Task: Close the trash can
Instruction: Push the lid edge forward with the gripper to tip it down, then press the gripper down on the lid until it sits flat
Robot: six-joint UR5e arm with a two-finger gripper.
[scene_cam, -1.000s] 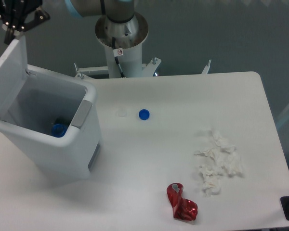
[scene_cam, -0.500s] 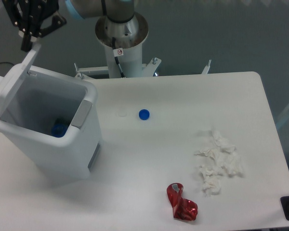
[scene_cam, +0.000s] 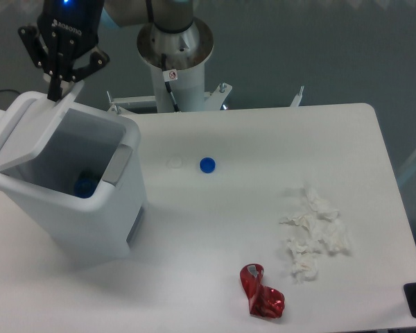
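Now the gripper (scene_cam: 57, 89), jaws closed and gripping nothing, is pushing the trash can (scene_cam: 69, 184) lid (scene_cam: 29, 132) lower, partway toward closing.

Blue object (scene_cam: 85, 185) half-hidden in bin

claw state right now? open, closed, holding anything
Claw: fingers closed, holding nothing; its tips press on the top edge of the flat hinged lid of the large white plastic trash can.
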